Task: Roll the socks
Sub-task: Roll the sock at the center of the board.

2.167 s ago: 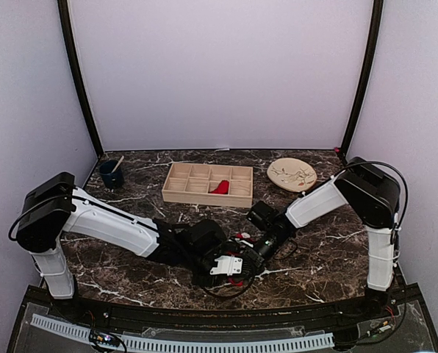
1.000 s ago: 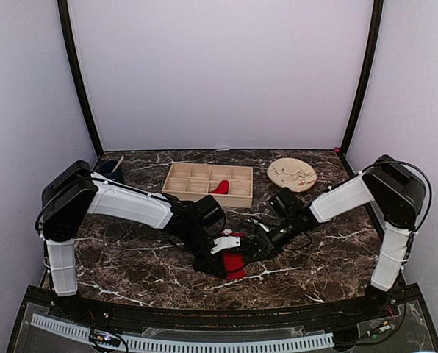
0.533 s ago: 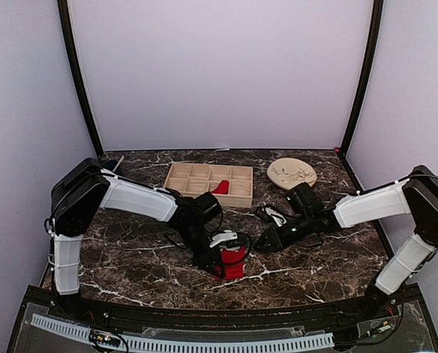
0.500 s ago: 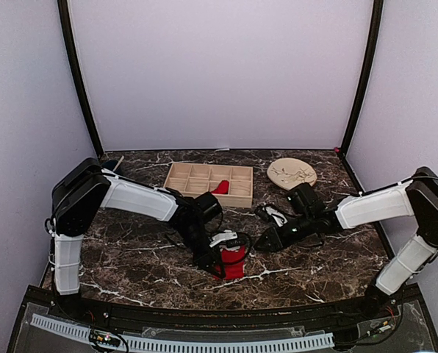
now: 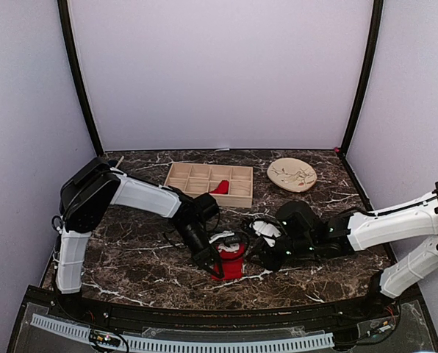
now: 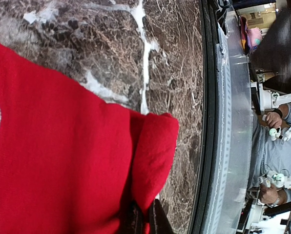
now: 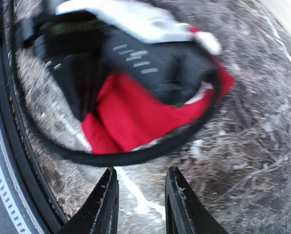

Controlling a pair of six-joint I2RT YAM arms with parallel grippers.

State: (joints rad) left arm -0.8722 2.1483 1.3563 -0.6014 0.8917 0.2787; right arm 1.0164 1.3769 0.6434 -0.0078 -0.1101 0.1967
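Note:
One red sock (image 5: pixel 234 268) lies on the marble near the table's front; it fills the left wrist view (image 6: pixel 57 146) with a doubled-over end (image 6: pixel 155 151). My left gripper (image 5: pixel 216 266) (image 6: pixel 143 220) is shut on the edge of that fold. My right gripper (image 5: pixel 256 259) (image 7: pixel 141 200) hovers low just right of the sock, open with only marble between its fingers, a short gap from the sock (image 7: pixel 131 114). The left gripper's body (image 7: pixel 145 53) and a black cable loop cover part of the sock. A second red sock (image 5: pixel 220 187) lies in the wooden tray (image 5: pixel 176 193).
A round patterned plate (image 5: pixel 292 174) sits at the back right. The table's black front edge and a ribbed rail (image 6: pixel 221 122) run close beside the held sock. The two arms' wrists crowd each other over the front middle of the table.
The right arm has raised its gripper a little, opening it wider and moving it slightly to the right. The left gripper has stayed shut on the sock.

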